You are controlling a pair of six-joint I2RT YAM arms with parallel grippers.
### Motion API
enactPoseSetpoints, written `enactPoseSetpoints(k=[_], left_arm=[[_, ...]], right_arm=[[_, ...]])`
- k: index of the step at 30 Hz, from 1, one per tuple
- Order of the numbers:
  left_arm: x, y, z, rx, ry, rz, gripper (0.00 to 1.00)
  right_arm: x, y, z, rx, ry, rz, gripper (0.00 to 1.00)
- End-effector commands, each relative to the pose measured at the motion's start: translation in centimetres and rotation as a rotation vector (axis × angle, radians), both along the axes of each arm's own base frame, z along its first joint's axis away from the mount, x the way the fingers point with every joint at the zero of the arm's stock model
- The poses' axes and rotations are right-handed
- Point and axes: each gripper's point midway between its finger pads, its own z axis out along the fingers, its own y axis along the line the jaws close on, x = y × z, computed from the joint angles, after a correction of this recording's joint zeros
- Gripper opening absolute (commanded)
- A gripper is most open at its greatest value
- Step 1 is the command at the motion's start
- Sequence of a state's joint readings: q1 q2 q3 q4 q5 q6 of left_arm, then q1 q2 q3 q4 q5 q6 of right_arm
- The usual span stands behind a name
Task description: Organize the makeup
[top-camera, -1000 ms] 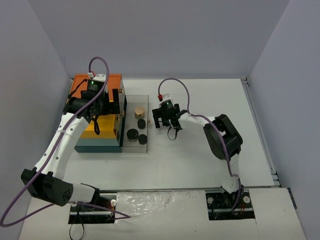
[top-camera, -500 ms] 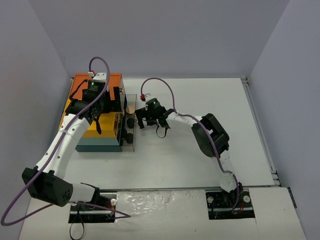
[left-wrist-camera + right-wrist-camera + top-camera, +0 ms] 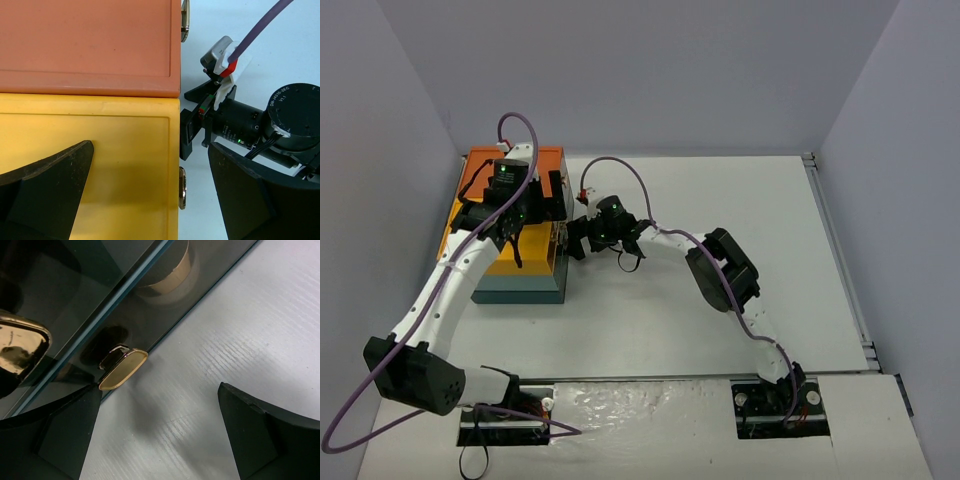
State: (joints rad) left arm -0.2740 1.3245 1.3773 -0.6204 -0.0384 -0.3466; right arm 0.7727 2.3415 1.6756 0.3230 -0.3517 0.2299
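We judge the step in hand to be closing the drawer (image 3: 150,315) of the box (image 3: 518,290), which stands at the left of the table (image 3: 790,210) in the overhead view. The makeup lies inside that drawer, behind its tinted clear front. In the right wrist view a beige round piece (image 3: 167,272) shows, at top centre, and a dark round one below it.

Recommendation: push straight and square into the drawer front, close beside the gold pull (image 3: 122,370), and slowly, so the drawer does not skew and the contents do not slide. The pushing arm is near full reach, so the box may shift. A steadying press on its top would guard against that.

Right end effector (image 3: 159,390): fingers apart and holding nothing, with the pull lying between them toward the left-hand one. We cannot tell whether any part bears on the panel. In the overhead view the arm stretches from lower right toward the upper left, elbow at mid-frame, wrist facing the box side.

Left end effector (image 3: 150,165): fingers apart and empty, poised over the yellow lid (image 3: 90,150), just below its seam with the orange lid (image 3: 90,45). Contact cannot be confirmed. Its arm rises along the left of the frame and bends over the box.
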Motion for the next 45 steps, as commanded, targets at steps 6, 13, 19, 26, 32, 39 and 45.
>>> enactPoseSetpoints(k=[6,13,19,26,32,39,45], left_arm=[[-2.2,-2.0,-3.4,-0.102,0.147,-0.046,0.97],[-2.1,-1.1,0.9,-0.071,0.055,-0.039,0.97],[-3.6,1.1,6.4,-0.010,-0.063,-0.006,0.97],[-8.6,5.4,13.6,0.080,-0.243,0.073,0.97],[-13.8,8.7,16.8,0.129,-0.358,0.153,0.97],[-18.2,11.0,14.7,0.168,-0.334,0.204,0.97],[-21.5,12.7,10.8,0.213,-0.246,0.246,0.97]], right_arm=[[-0.5,2.7,8.4,0.202,-0.123,0.018,1.00],[0.4,-4.3,11.8,0.007,-0.246,-0.183,1.00],[-0.2,-14.7,19.1,-0.101,-0.375,-0.434,1.00],[-4.7,-28.1,30.8,-0.101,-0.508,-0.727,1.00],[-11.4,-37.2,37.4,-0.021,-0.612,-0.937,1.00],[-17.4,-43.3,39.1,-0.020,-0.658,-1.002,1.00],[-19.6,-44.9,37.4,-0.014,-0.661,-0.990,1.00]])
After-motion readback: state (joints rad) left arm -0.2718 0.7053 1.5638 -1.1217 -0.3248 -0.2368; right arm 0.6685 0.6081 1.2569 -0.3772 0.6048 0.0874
